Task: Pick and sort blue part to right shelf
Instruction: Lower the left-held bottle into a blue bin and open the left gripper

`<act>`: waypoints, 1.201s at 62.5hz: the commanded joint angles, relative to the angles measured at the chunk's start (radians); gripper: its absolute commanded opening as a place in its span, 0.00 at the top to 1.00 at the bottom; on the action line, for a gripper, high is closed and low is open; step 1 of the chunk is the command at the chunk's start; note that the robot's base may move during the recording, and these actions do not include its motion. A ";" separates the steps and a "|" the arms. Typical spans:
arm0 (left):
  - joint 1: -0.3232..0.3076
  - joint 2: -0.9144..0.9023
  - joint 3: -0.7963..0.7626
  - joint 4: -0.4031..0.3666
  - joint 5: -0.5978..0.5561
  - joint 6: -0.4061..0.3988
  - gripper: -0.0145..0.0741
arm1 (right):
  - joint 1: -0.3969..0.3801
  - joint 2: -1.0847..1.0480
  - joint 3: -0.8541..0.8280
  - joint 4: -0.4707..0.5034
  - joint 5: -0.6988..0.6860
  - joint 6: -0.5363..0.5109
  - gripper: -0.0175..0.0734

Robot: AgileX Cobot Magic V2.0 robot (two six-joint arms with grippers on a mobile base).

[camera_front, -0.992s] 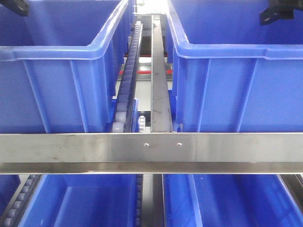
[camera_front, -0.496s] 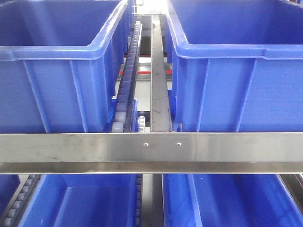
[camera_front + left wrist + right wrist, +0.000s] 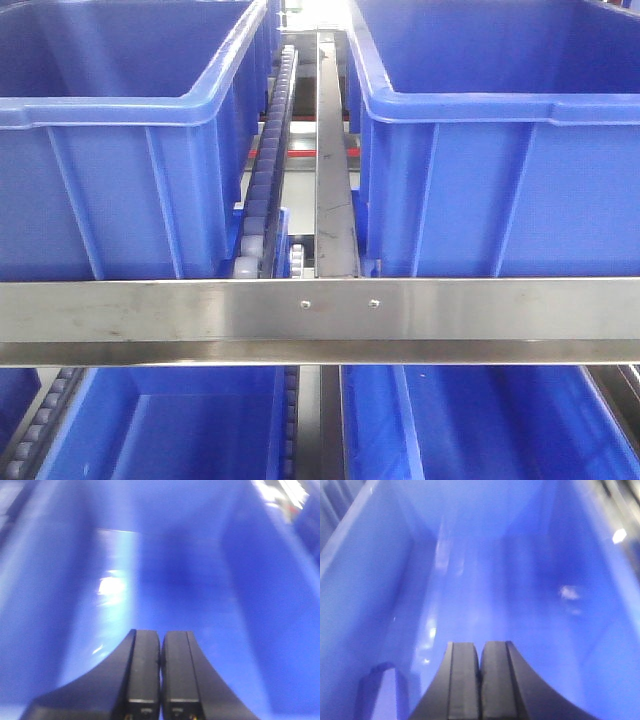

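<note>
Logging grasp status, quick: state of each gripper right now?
Left gripper: jaws shut, holding nothing.
Right gripper: jaws shut, holding nothing.

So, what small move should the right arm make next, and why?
Probably lift back out of the blue bin: the right gripper has its fingers shut on nothing, and what looks like the blue part lies in it.

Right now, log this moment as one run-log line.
left gripper: shut, empty, over blue bin | right gripper: shut, empty, over blue bin | blue part: not clearly visible | right shelf: bins in place
</note>
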 commanded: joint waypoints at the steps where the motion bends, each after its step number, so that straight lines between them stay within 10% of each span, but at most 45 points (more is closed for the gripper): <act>1: 0.026 -0.092 0.052 -0.008 -0.093 -0.008 0.68 | -0.007 -0.073 0.028 0.002 -0.146 -0.007 0.74; 34: 0.053 -0.702 0.384 -0.008 -0.051 -0.008 0.68 | -0.007 -0.510 0.367 -0.066 -0.174 -0.008 0.74; 75: 0.053 -0.743 0.384 -0.008 -0.056 -0.008 0.68 | -0.007 -0.565 0.369 -0.066 -0.151 -0.008 0.74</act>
